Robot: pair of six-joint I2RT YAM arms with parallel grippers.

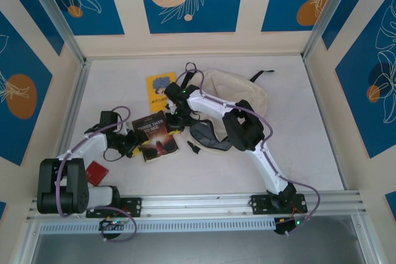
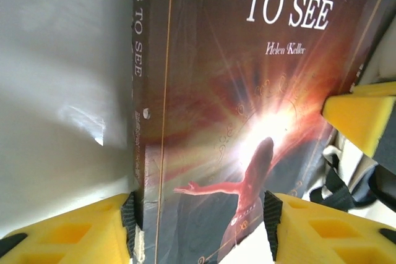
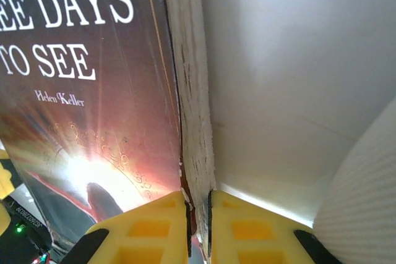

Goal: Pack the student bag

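Observation:
The student bag (image 1: pixel 238 88), a cream backpack with black straps, lies at the back right, with its front part (image 1: pixel 207 135) near the middle. A dark book titled "Three Days to See" (image 1: pixel 155 138) sits tilted left of it. My left gripper (image 1: pixel 129 145) is partly open at the book's lower spine corner (image 2: pixel 198 171), closing but not yet holding it. My right gripper (image 1: pixel 176 122) is shut on the book's page edge (image 3: pixel 197 153), with its fingers (image 3: pixel 158 227) pinching cover and pages. The bag's fabric (image 3: pixel 365 202) shows at the right.
A small yellow book (image 1: pixel 158 89) lies at the back, left of the bag. A red flat item (image 1: pixel 96 172) rests by the left arm's base. Black bag straps (image 2: pixel 337 183) lie just beyond the dark book. Walls enclose the table on three sides.

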